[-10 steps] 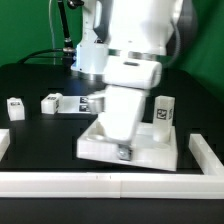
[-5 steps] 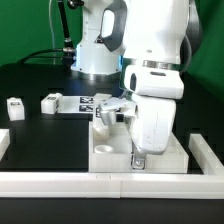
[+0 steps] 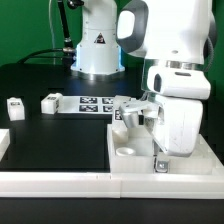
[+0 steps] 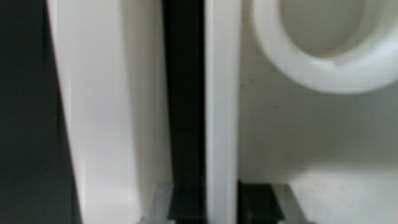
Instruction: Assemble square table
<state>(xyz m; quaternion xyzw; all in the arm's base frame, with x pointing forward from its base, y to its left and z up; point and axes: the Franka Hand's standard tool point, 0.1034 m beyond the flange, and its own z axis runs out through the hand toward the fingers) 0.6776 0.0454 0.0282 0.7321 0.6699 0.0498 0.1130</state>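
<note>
Nearest me the border rail (image 3: 60, 183) across six o'clock, just behind it at four o'clock the square tabletop (image 3: 130, 168), my gripper (image 3: 160, 164) starting to open at its front rim, a leg (image 3: 14, 108) at nine o'clock, a second leg (image 3: 50, 101) near it, the marker board (image 3: 95, 104) farther back near centre.

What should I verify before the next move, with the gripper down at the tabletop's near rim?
1. Gripper shut on the tabletop rim: no; it is starting to open.
2. Tabletop lying flat, not tilted: ok.
3. Tabletop flush against the border rail: cannot tell; the wrist view shows a dark gap beside the rim.
4. Corner socket empty: ok.
5. Far-left leg and second leg, at the exterior view's left, apart from the arm: ok.
</note>
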